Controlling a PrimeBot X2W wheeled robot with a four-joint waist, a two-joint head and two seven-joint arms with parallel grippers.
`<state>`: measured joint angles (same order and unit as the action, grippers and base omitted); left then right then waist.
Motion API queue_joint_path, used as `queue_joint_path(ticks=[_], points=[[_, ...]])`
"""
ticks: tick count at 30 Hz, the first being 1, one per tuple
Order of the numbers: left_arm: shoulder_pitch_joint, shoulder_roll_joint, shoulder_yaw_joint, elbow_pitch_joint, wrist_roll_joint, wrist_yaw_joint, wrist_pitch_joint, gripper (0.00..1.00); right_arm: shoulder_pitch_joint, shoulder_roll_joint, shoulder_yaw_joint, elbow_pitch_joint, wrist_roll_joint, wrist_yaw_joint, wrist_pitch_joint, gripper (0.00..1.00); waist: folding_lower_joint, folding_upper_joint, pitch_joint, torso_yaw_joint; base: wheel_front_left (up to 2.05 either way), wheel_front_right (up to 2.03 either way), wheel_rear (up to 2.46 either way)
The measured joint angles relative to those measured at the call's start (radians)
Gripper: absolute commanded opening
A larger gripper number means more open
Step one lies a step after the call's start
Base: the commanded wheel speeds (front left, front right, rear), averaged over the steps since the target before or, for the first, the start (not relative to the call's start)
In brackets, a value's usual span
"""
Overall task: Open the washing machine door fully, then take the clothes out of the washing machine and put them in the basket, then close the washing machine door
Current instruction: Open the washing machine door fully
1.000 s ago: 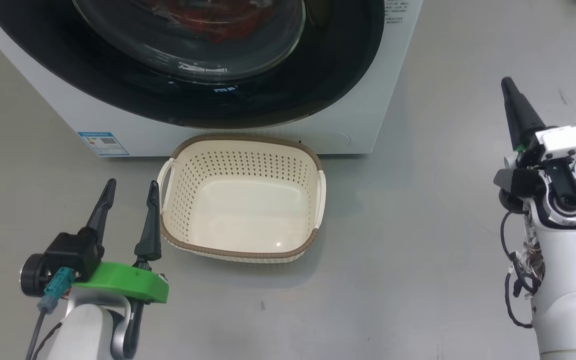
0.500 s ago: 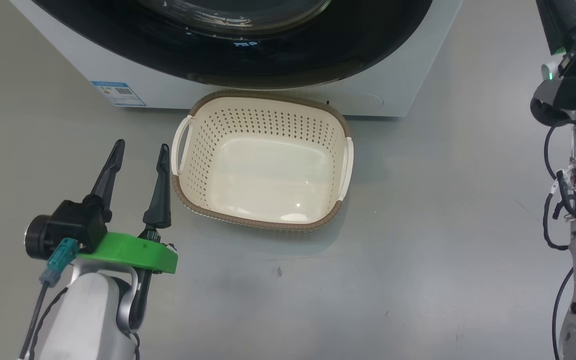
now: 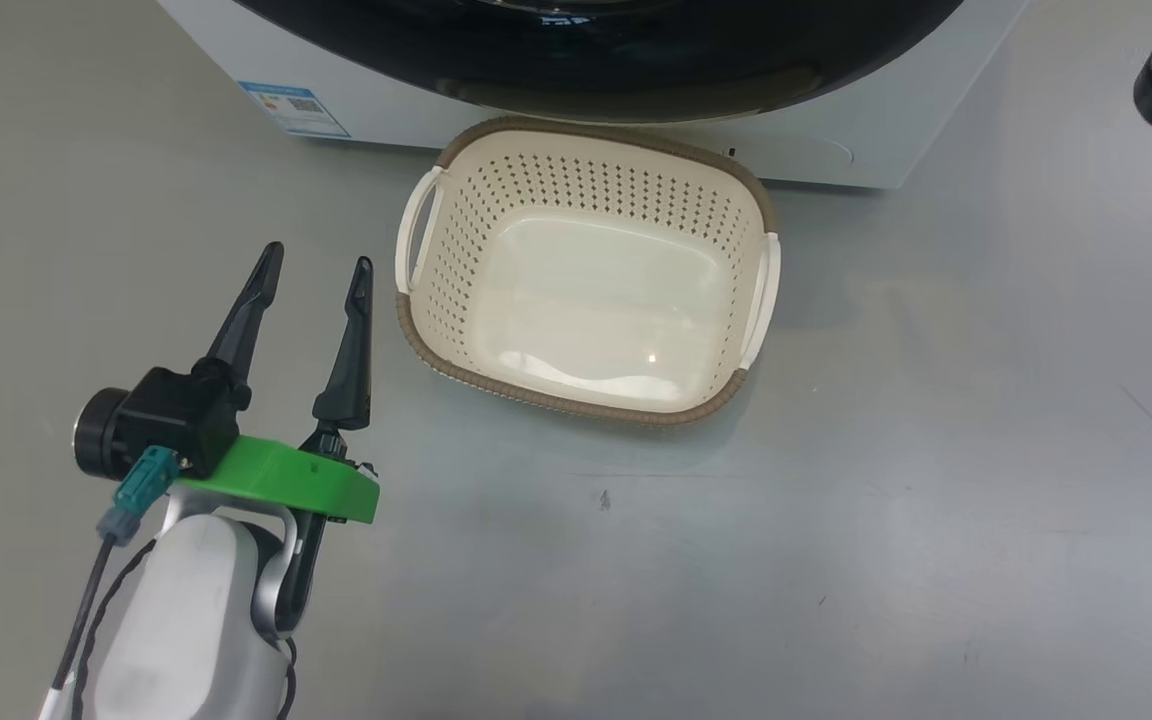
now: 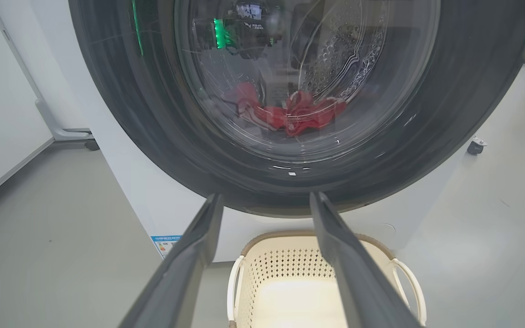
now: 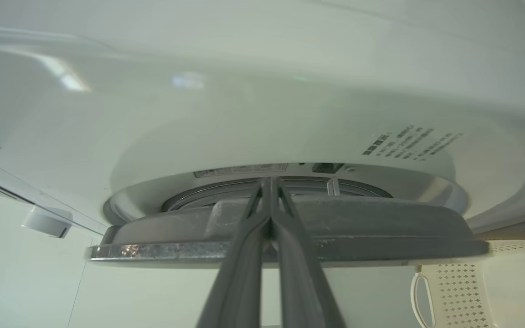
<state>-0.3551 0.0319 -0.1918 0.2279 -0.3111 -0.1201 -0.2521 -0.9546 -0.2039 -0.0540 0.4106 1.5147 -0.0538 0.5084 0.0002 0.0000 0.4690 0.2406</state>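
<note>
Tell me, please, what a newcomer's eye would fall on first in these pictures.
The big glossy black washing machine door stands out, red clothes showing through it, in the left wrist view. Below it on the floor sits the empty cream basket, the open left gripper beside it.

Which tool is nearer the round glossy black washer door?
Right. Right tool, shut, tips at the black door rim; left tool, open, low beside the cream perforated basket.
</note>
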Motion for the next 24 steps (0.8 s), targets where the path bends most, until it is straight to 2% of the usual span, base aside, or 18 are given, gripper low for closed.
queue_joint_path(ticks=[11, 24], points=[[-0.024, -0.005, -0.031, 0.0, -0.033, -0.001, 0.0, 1.0, -0.118, -0.025, 0.035, 0.045, 0.004, -0.028, 0.085, 0.0, -0.0001, 0.0, 0.047, 0.061, 0.0, 0.0, 0.0], [-0.026, -0.006, -0.031, -0.001, -0.038, -0.001, 0.0, 1.0, -0.172, -0.042, 0.047, 0.088, 0.016, -0.03, 0.137, 0.0, -0.0001, 0.0, 0.06, 0.076, 0.0, 0.0, 0.0]])
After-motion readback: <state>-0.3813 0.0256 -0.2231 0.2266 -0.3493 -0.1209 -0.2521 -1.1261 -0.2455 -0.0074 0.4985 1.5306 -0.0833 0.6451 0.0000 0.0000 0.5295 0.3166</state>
